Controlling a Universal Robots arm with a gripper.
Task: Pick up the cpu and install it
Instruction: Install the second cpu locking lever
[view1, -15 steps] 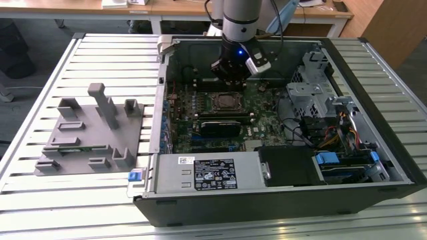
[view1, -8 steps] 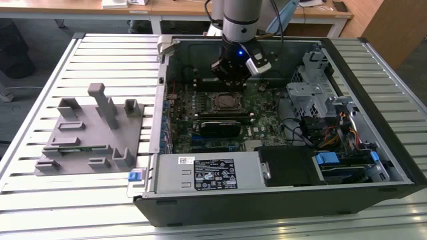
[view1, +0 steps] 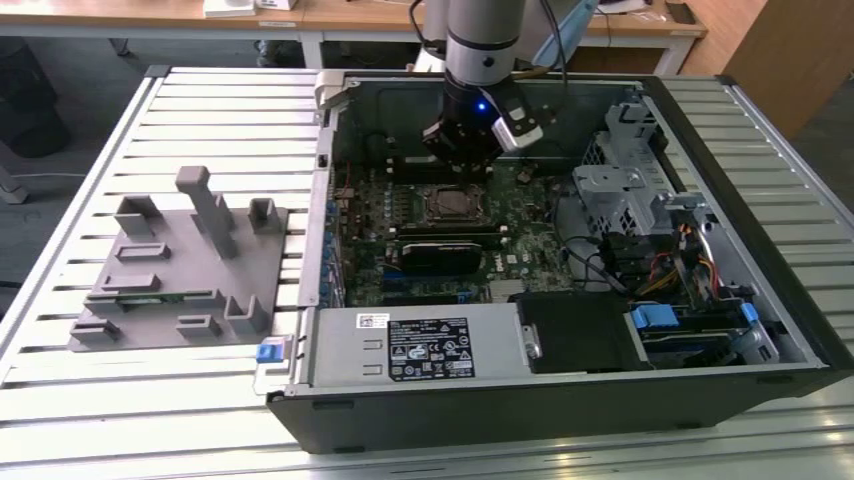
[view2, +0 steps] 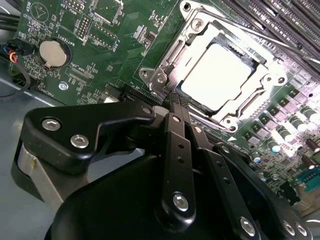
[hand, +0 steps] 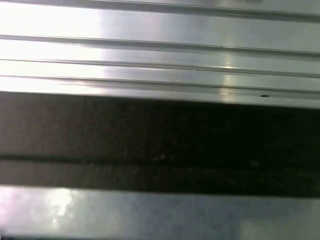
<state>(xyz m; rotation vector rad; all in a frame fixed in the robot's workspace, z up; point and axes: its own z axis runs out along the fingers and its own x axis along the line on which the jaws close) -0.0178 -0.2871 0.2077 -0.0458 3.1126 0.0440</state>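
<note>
The cpu (view2: 217, 75), a flat square chip with a shiny silver top, lies seated in the metal-framed socket (view2: 210, 65) on the green motherboard (view2: 100, 45). In the second wrist view my gripper (view2: 176, 102) is shut with nothing between its fingers. Its tips sit just off the socket's edge, beside the frame's hinge. In the exterior view my gripper (view1: 461, 150) hangs inside the open computer case (view1: 747, 330), just behind the socket (view1: 450, 203).
A grey fixture (view1: 180, 270) with a thin green memory stick (view1: 147, 297) stands on the slatted table (view1: 200, 420) at the exterior view's left. Inside the case are a black block (view1: 447, 255), a power supply (view1: 414, 345), a drive cage (view1: 627, 190) and cables (view1: 667, 270).
</note>
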